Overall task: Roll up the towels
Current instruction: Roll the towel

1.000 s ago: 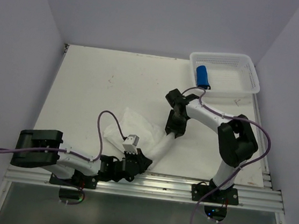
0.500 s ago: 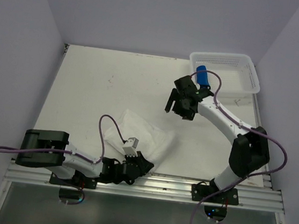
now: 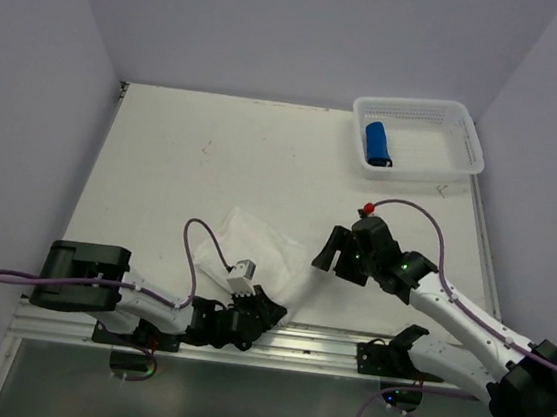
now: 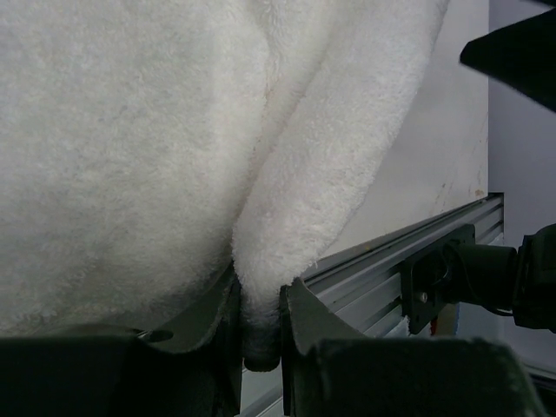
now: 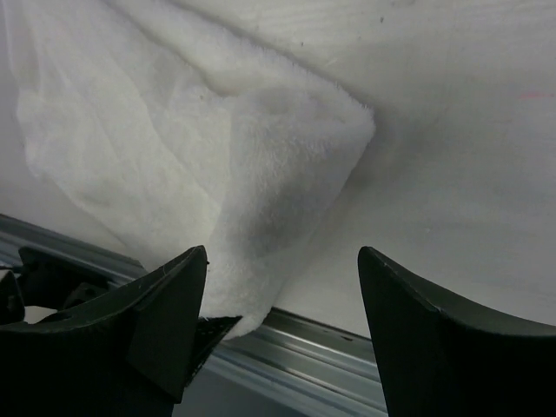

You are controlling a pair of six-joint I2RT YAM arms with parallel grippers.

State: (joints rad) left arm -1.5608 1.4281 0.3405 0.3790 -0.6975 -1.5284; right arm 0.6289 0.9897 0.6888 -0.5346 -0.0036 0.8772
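The white towel (image 3: 259,247) lies crumpled near the table's front edge, and it fills the left wrist view (image 4: 174,130). My left gripper (image 3: 265,313) is low at the towel's near edge, and its jaws (image 4: 259,300) are shut on a fold of the towel. My right gripper (image 3: 326,254) hovers just right of the towel's right edge, open with nothing between its fingers (image 5: 282,261). The right wrist view shows the towel's folded corner (image 5: 200,139) ahead of its left finger. The blue towel (image 3: 377,142) lies rolled inside the basket.
The white perforated basket (image 3: 467,140) stands at the back right corner. An aluminium rail (image 3: 344,342) runs along the near table edge, right under the towel's edge (image 5: 304,347) (image 4: 391,252). Walls close in the left, right and back.
My right gripper let go of the white towel's right edge, lifted toward the basket, then came back beside the towel with jaws open. The towel's edge stayed folded. The left gripper kept its hold.
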